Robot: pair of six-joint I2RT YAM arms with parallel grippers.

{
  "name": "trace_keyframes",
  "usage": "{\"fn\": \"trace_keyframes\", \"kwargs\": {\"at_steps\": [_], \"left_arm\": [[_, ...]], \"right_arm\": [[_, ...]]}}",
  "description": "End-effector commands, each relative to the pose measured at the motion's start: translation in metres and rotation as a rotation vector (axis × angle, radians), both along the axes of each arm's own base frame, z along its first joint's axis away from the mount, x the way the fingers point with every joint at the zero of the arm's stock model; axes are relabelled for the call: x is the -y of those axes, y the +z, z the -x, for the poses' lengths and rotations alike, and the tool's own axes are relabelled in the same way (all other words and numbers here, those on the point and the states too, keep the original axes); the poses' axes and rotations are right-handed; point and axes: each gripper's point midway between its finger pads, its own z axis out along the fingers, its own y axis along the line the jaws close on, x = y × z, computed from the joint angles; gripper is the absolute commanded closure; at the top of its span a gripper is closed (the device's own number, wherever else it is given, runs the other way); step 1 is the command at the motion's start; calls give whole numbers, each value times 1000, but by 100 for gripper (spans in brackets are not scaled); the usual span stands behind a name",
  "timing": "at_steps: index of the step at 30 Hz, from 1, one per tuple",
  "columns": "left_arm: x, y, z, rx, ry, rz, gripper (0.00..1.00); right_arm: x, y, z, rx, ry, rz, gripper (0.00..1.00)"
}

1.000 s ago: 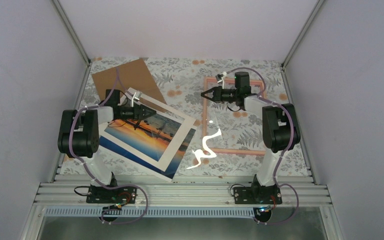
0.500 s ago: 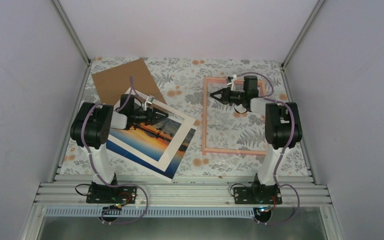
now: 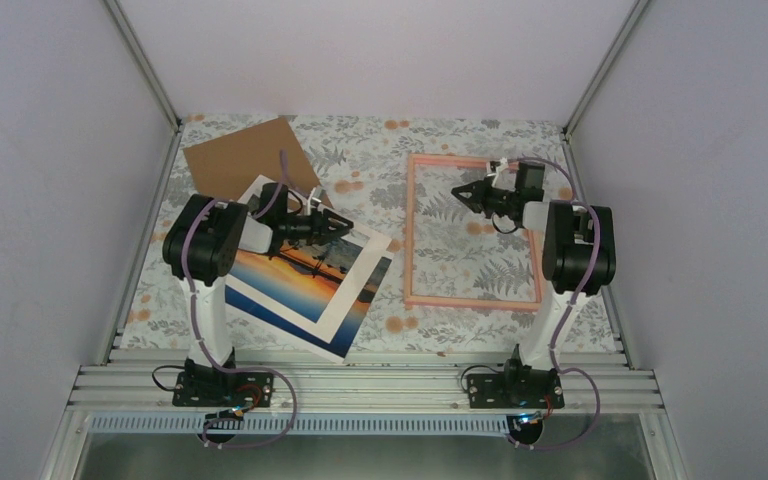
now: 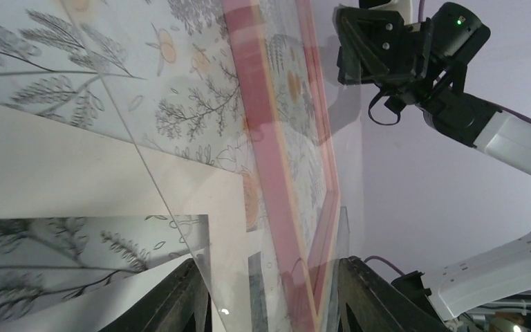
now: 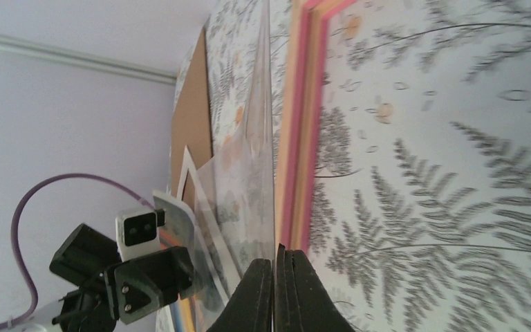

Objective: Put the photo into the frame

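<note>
The photo (image 3: 295, 272), an orange sunset print, lies at the left under a white mat board (image 3: 355, 298). The pink frame (image 3: 407, 235) lies flat at the right and also shows in the left wrist view (image 4: 259, 131) and the right wrist view (image 5: 303, 131). My right gripper (image 3: 457, 191) (image 5: 274, 252) is shut on the edge of a clear pane (image 5: 249, 159) held above the frame's far left part. My left gripper (image 3: 348, 222) (image 4: 271, 264) is open over the mat's far corner, with the pane's (image 4: 200, 173) other edge between its fingers.
A brown cardboard sheet (image 3: 245, 160) lies at the far left, partly under the mat. The floral tablecloth (image 3: 360, 150) covers the table. Walls close the cell on three sides, and the aluminium rail (image 3: 360, 385) runs along the near edge.
My right gripper has moved right and down with the clear pane. My left arm has swung right, bringing its open fingers to the pane's edge. The glare on the pane is gone.
</note>
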Motion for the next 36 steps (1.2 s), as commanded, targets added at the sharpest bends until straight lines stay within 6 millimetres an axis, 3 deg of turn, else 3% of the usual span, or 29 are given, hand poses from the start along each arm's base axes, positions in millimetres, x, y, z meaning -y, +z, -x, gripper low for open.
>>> {"fn": "trace_keyframes", "kwargs": {"at_steps": [1,6,13,23,26,30,31,34,36], "left_arm": [[16,-6,1,-14,-25,11,52],[26,-13,11,-58,-28,1,52],[43,-24,31,-145,-57,-5,44],[65,-19,56,-203,-110,19,43],[66,-19,49,-202,-95,-2,54],[72,-3,30,-113,-108,-21,88],[74,1,26,-88,-117,-36,96],[75,10,16,-21,-143,-90,98],[75,17,10,32,-162,-123,98]], "right_arm": [[16,-19,-3,-44,-65,8,96],[30,-32,-3,-86,-110,7,96],[33,-41,0,-116,-139,3,96],[35,-43,4,-122,-165,16,96],[35,-40,5,-112,-161,15,96],[27,-26,4,-38,-90,55,96],[26,-22,4,-13,-53,94,90],[37,-10,4,35,19,255,67],[47,-2,11,50,63,319,46]]}}
